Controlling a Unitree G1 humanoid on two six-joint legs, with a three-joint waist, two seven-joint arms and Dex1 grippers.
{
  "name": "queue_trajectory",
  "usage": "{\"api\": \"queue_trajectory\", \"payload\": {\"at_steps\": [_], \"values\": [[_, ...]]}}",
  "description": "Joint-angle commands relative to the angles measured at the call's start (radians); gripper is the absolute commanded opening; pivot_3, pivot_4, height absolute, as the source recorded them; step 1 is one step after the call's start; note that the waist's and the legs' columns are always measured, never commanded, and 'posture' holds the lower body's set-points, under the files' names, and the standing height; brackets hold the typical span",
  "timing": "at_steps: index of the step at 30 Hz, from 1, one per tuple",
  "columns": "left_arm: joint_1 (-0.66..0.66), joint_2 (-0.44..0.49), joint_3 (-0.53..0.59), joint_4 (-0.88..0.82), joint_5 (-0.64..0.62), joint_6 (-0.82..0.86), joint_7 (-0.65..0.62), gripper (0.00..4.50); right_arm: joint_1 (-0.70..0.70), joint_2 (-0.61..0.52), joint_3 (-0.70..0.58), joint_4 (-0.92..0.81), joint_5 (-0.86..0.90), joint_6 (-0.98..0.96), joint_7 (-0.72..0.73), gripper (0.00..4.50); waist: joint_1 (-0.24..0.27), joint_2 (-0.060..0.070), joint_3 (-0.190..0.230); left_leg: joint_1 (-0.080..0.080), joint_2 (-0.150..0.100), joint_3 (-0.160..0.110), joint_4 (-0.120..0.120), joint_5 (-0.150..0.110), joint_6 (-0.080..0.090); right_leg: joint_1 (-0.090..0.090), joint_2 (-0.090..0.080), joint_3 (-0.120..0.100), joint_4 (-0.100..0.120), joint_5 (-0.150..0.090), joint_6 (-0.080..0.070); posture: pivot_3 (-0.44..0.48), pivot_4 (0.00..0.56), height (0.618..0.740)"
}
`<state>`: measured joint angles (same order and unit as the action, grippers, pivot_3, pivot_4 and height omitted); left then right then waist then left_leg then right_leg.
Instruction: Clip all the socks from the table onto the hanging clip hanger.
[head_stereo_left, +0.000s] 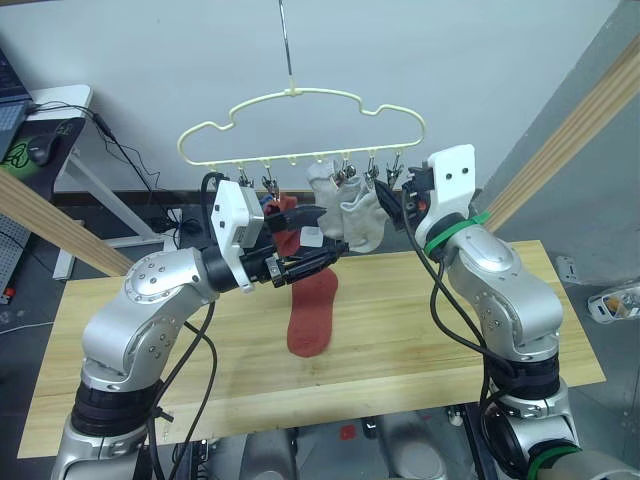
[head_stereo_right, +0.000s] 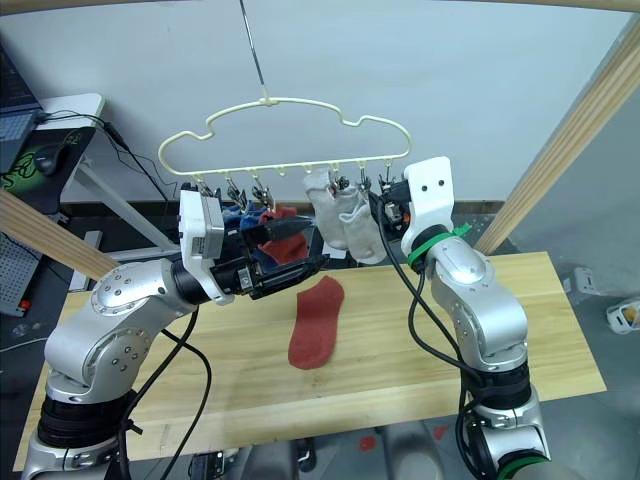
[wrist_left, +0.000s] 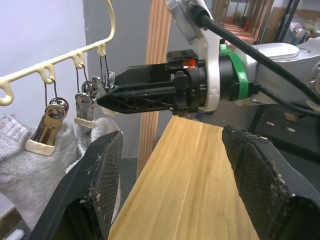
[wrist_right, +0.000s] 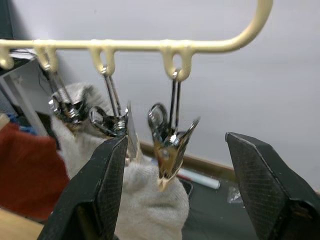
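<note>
A: Where was the remaining red sock (head_stereo_left: 311, 313) seen?

B: It was found lying flat on the table (head_stereo_left: 420, 340), below the clip hanger (head_stereo_left: 300, 130). Two light grey socks (head_stereo_left: 352, 212) were already clipped near the hanger's right end, and a second red sock (head_stereo_right: 283, 228) was seen hanging by the left gripper (head_stereo_left: 312, 258).

A: How were the grippers held?

B: The left gripper's fingers were spread apart with nothing between them. The right gripper (wrist_right: 172, 190) was likewise parted, raised before an empty silver clip (wrist_right: 167, 145).

A: How was the sock expected to handle?

B: It was judged light, soft and limp, so drooping and folding were to be expected once lifted. A pinch at the cuff edge was thought best, with a short margin of fabric left free to be fed into the clip; a slack hold could be slipped out of
</note>
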<state>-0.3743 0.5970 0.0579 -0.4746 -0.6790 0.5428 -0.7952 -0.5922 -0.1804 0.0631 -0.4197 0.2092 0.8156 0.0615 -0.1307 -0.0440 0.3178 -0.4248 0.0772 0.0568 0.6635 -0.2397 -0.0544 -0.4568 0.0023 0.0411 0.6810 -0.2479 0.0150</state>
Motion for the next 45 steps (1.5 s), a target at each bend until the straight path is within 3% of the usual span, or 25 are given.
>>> {"api": "queue_trajectory", "payload": {"at_steps": [1,6,9,11,45], "values": [[-0.009,0.01,0.008,-0.021,0.003,-0.01,-0.002,3.36,-0.023,0.007,-0.003,-0.002,-0.043,-0.046,-0.022,3.26,0.001,0.0,0.0,0.0,0.0,0.0,0.0,0.0,0.0,0.0,0.0,0.0,0.0,0.0,0.0,-0.158,0.26,0.74],[-0.012,0.008,0.002,-0.016,0.012,-0.012,-0.003,3.36,-0.036,0.029,0.0,0.024,-0.072,-0.07,-0.032,3.26,0.002,0.0,-0.001,0.0,0.0,0.0,0.0,0.0,0.0,0.0,0.0,0.0,0.0,0.0,0.0,-0.159,0.261,0.74],[-0.013,0.007,-0.002,-0.015,0.018,-0.014,-0.003,3.36,-0.037,0.044,-0.001,0.028,-0.081,-0.07,-0.027,2.68,0.003,0.0,-0.002,0.0,0.0,0.0,0.0,0.0,0.0,0.0,0.0,0.0,0.0,0.0,0.0,-0.159,0.261,0.74],[-0.013,0.007,-0.002,-0.015,0.02,-0.013,-0.003,3.36,-0.037,0.048,-0.001,0.027,-0.086,-0.065,-0.024,2.03,0.005,0.0,-0.002,0.0,0.0,0.0,0.0,0.0,0.0,0.0,0.0,0.0,0.0,0.0,0.0,-0.159,0.262,0.74],[0.0,0.009,-0.01,-0.014,0.033,-0.015,-0.008,3.36,-0.072,0.271,-0.051,-0.06,-0.18,0.094,-0.228,2.03,0.018,0.0,-0.017,0.0,0.0,-0.001,0.001,0.0,0.0,0.0,0.0,-0.001,0.001,0.001,-0.001,-0.164,0.251,0.74]]}}
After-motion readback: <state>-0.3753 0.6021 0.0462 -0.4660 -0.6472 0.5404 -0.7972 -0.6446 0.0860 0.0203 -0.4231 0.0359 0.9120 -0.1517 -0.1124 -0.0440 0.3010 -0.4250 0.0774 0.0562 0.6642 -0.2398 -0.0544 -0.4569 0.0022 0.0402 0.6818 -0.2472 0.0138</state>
